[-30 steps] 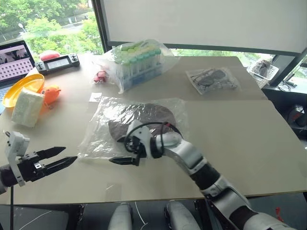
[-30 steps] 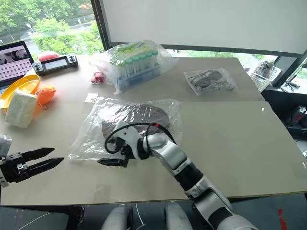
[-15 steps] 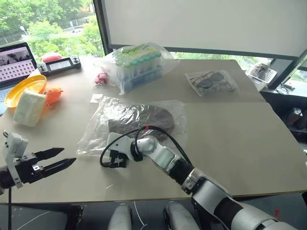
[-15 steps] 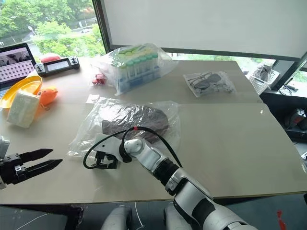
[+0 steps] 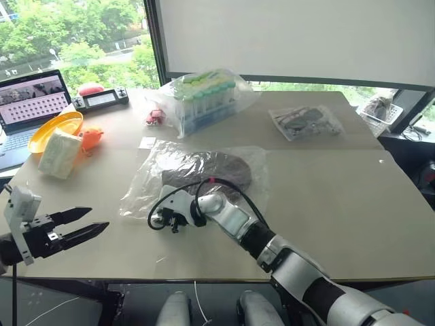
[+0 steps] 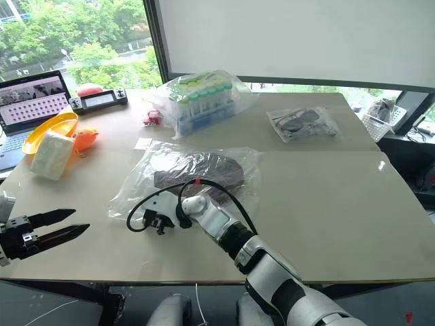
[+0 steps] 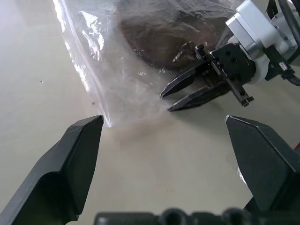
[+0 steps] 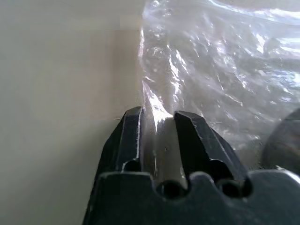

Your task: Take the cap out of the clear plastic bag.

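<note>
Since a second ago the right gripper has dropped to the bench and its open jaws are around the near edge of the clear plastic bag. Left gripper waits left, jaws apart. The film looks slippery and limp; the cap lies soft inside, best pinched at its rim.

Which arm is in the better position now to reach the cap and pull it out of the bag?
Probably the left. The left gripper hangs open beside the clear plastic bag, while the right gripper has its open jaws around the bag's near edge. The cap lies inside.
</note>
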`<move>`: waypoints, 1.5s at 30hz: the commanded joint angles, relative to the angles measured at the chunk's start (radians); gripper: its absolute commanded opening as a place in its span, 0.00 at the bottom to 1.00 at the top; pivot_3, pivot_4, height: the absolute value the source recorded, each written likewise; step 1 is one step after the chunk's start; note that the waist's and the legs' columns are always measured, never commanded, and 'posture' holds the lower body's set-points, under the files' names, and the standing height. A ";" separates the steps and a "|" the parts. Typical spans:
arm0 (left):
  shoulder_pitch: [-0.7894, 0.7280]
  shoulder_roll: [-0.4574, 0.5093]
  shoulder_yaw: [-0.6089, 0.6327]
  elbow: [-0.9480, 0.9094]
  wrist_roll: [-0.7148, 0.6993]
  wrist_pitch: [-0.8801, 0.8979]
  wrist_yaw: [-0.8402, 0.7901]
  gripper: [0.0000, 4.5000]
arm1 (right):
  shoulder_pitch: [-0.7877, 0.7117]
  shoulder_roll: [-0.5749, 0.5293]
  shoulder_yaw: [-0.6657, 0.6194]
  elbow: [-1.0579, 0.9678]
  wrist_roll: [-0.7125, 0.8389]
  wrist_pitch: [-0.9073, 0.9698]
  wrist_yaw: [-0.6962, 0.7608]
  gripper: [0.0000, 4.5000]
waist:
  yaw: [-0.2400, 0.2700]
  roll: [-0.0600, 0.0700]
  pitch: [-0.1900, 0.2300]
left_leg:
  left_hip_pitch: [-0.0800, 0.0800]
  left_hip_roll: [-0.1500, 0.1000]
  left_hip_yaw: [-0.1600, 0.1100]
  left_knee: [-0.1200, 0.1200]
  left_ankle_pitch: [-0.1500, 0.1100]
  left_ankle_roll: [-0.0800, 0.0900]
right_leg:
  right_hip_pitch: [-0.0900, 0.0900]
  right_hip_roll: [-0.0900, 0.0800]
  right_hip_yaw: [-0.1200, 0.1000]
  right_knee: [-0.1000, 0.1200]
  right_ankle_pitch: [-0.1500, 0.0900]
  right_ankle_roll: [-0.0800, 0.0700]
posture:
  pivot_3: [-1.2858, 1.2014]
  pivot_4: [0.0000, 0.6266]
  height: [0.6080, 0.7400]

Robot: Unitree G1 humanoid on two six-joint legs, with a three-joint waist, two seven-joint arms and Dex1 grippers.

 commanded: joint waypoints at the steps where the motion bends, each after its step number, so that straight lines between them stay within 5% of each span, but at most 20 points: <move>1: -0.008 0.013 0.010 -0.037 -0.012 -0.007 0.009 1.00 | -0.012 0.079 0.002 0.166 -0.056 0.131 -0.019 0.01 | 0.000 0.000 -0.001 | 0.000 0.000 0.000 0.000 0.000 0.000 | 0.000 0.000 0.000 0.000 0.000 0.000 | 0.52 0.24 1.00; 11: -0.030 0.008 -0.021 -0.043 -0.011 -0.008 0.037 1.00 | 0.000 0.055 0.007 0.061 -0.054 0.057 0.033 0.01 | -0.002 0.000 -0.001 | 0.000 0.000 0.000 -0.001 0.001 0.001 | -0.001 0.000 0.000 -0.001 -0.001 -0.001 | 0.52 0.24 1.00; 16: -0.069 0.010 -0.061 -0.028 -0.011 -0.010 0.042 1.00 | 0.116 -0.109 0.048 -0.300 -0.052 -0.123 0.186 0.01 | -0.010 -0.006 0.000 | -0.007 0.002 -0.001 -0.002 0.002 0.002 | -0.004 0.002 -0.003 -0.005 -0.002 0.000 | 0.52 0.24 1.00; 21: -0.119 0.008 -0.111 0.001 -0.003 -0.015 0.039 1.00 | 0.228 -0.307 0.035 -0.547 -0.082 -0.154 0.268 0.01 | -0.006 -0.013 -0.004 | -0.033 0.001 -0.003 -0.001 0.004 0.002 | -0.020 0.001 -0.005 -0.005 0.004 0.003 | 0.52 0.24 1.00; 28: -0.220 -0.007 -0.235 0.075 0.030 -0.051 0.026 1.00 | 0.382 -0.662 -0.122 -0.844 0.173 -0.220 0.599 0.01 | 0.000 -0.012 0.001 | -0.038 0.001 -0.005 -0.001 0.000 -0.003 | -0.020 0.000 -0.011 -0.015 0.004 0.003 | 0.52 0.24 1.00; 36: -0.296 -0.015 -0.331 0.125 0.053 -0.094 -0.006 1.00 | 0.360 -0.919 -0.238 -0.735 0.143 -0.270 0.736 0.01 | -0.009 -0.013 0.009 | -0.035 0.002 -0.004 0.002 0.002 0.000 | -0.018 0.002 -0.011 -0.014 0.004 0.004 | 0.52 0.24 1.00; 45: -0.355 -0.053 -0.468 0.048 0.047 -0.103 -0.040 1.00 | 0.291 -0.977 -0.292 -0.535 0.012 -0.362 0.654 0.01 | -0.003 -0.012 0.010 | -0.037 0.001 -0.004 0.005 0.002 0.000 | -0.017 0.002 -0.010 -0.013 0.005 0.005 | 0.52 0.24 1.00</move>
